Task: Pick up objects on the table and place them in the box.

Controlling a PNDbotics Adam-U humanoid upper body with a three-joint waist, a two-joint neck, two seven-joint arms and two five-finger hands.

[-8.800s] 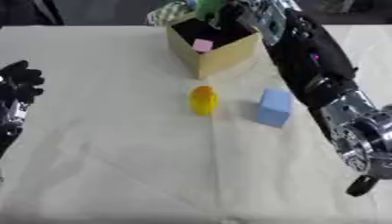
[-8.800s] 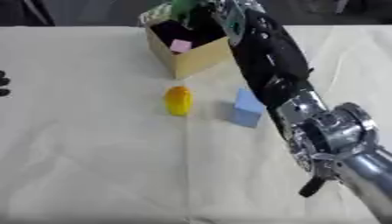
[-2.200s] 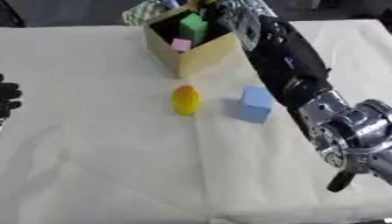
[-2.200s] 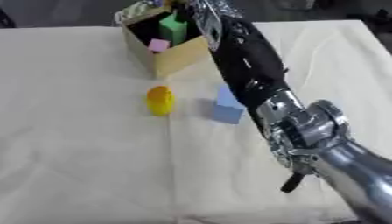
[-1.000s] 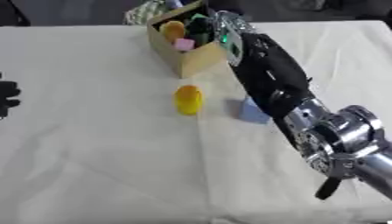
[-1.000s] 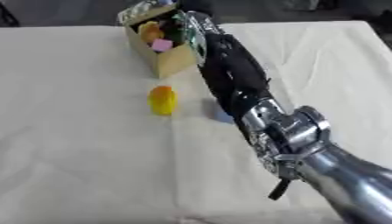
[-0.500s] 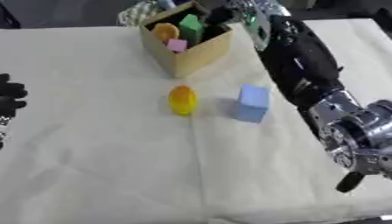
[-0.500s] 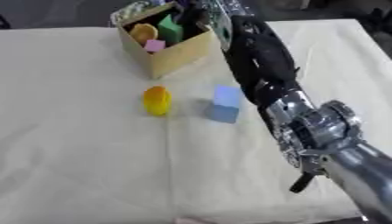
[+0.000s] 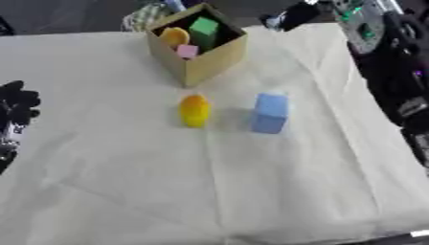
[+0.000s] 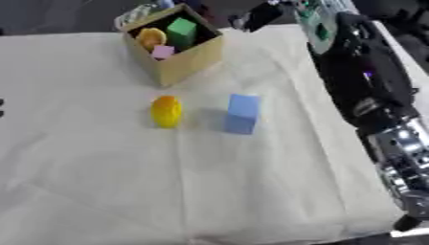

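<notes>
A tan cardboard box (image 9: 209, 64) stands open at the back of the table. Inside it lie a green block (image 9: 203, 26), an orange rounded piece (image 9: 174, 36) and a small pink block (image 9: 186, 51). In front of the box, a yellow rounded object (image 9: 194, 110) and a light blue block (image 9: 270, 112) sit side by side on the cloth. My right arm (image 9: 394, 72) runs along the right side, and my right hand (image 9: 291, 15) shows as a dark blur right of the box, away from it. At the left edge my left hand (image 9: 16, 111) rests open, holding nothing.
A cream cloth (image 9: 209, 182) with creases covers the table. Behind the box lies a striped, pale object (image 10: 134, 15). The table's far edge borders a dark floor, and the cloth's front edge shows at the lower right.
An orange piece has appeared in the box beside the green and pink blocks. My right arm has swung off the box to the right. The camera has shifted too.
</notes>
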